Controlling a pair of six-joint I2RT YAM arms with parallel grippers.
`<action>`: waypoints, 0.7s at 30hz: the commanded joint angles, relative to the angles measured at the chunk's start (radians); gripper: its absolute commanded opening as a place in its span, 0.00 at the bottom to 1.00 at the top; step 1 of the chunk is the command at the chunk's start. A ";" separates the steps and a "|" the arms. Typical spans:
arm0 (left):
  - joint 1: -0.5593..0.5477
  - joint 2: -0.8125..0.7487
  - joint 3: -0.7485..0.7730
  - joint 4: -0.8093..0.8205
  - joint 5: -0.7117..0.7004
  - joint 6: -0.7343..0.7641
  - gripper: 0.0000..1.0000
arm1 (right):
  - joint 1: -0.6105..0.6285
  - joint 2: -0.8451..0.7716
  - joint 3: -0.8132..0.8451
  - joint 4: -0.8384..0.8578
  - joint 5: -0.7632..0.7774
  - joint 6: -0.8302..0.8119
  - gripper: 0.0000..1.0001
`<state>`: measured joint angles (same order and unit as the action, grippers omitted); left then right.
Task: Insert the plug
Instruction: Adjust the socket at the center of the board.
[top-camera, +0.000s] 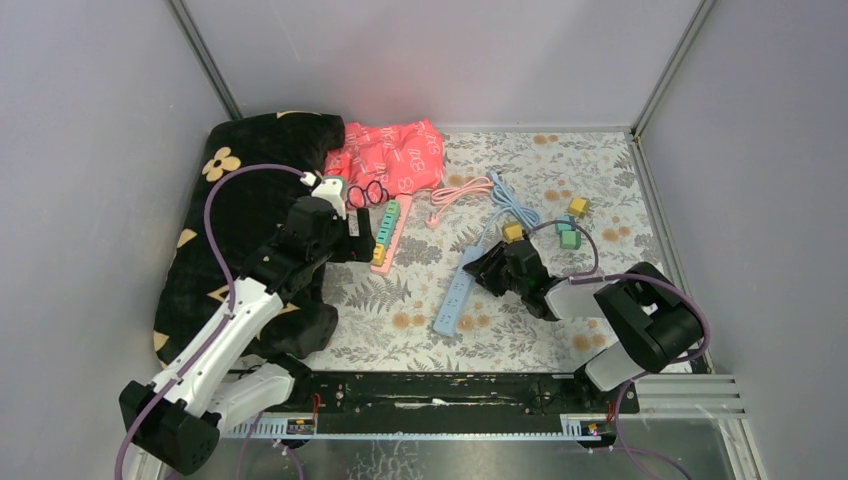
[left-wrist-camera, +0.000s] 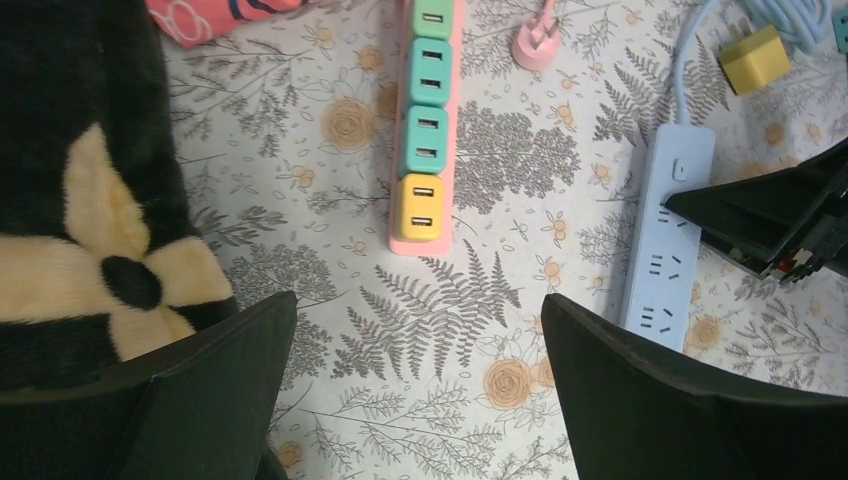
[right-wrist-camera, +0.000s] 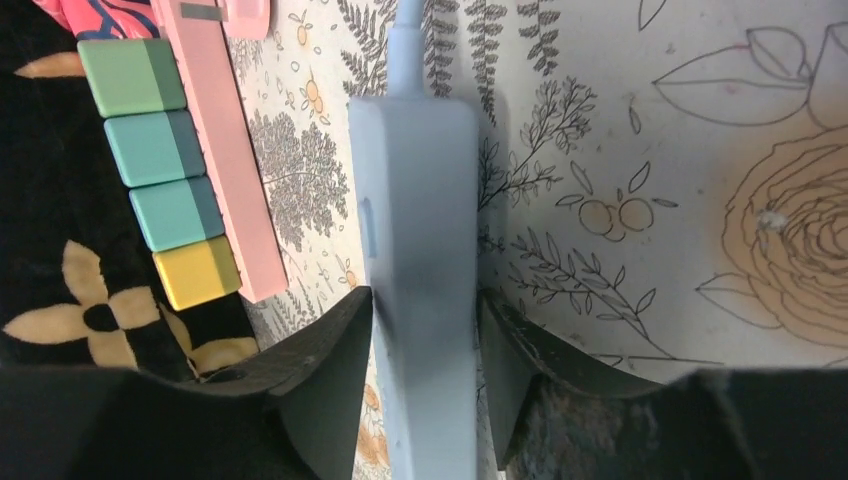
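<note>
1. The left gripper (left-wrist-camera: 418, 308) hangs at the lower centre of the left wrist view. Its black fingers are spread wide and hold nothing above the grey fern-printed tablecloth (left-wrist-camera: 440, 420).
2. Low in the right wrist view, the right gripper (right-wrist-camera: 425, 345) straddles the pale blue plastic power strip (right-wrist-camera: 415, 200). One black finger (right-wrist-camera: 325, 375) lies close against each long side; whether they press it cannot be told.
3. In the overhead view the blue strip lies slanted at centre frame, sockets up. Its light blue cable (top-camera: 512, 205) loops toward the upper right.
4. Left of it lies a long pink plastic power strip (left-wrist-camera: 420, 245). It carries a row of four plugged-in blocks (left-wrist-camera: 425, 75): three green-to-teal ones, and a yellow one at the near end.
5. The round pink plug (left-wrist-camera: 535, 45) lies loose on the cloth at the top centre of the left wrist view. It is just right of the pink strip and well apart from both grippers.
6. A small yellow cube (left-wrist-camera: 752, 58) sits in the top right corner, beside the blue cable.
7. A black plush blanket with yellow flowers (top-camera: 240, 220) fills the overhead view's left side. A crumpled red-pink printed bag (top-camera: 390, 155) lies at upper centre.
</note>
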<state>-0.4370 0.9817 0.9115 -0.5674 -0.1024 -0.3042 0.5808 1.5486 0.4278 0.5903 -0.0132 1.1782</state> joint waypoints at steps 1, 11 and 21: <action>-0.010 0.025 0.015 0.052 0.099 -0.034 1.00 | 0.008 -0.027 -0.037 -0.147 -0.001 -0.046 0.54; -0.220 0.108 0.011 0.073 0.016 -0.141 1.00 | 0.007 -0.126 -0.106 -0.218 0.079 -0.136 0.51; -0.385 0.321 0.004 0.189 -0.006 -0.214 1.00 | 0.007 -0.037 -0.074 -0.155 -0.004 -0.219 0.31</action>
<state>-0.7776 1.2320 0.9123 -0.4908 -0.0792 -0.4774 0.5827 1.4387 0.3611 0.5446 -0.0051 1.0500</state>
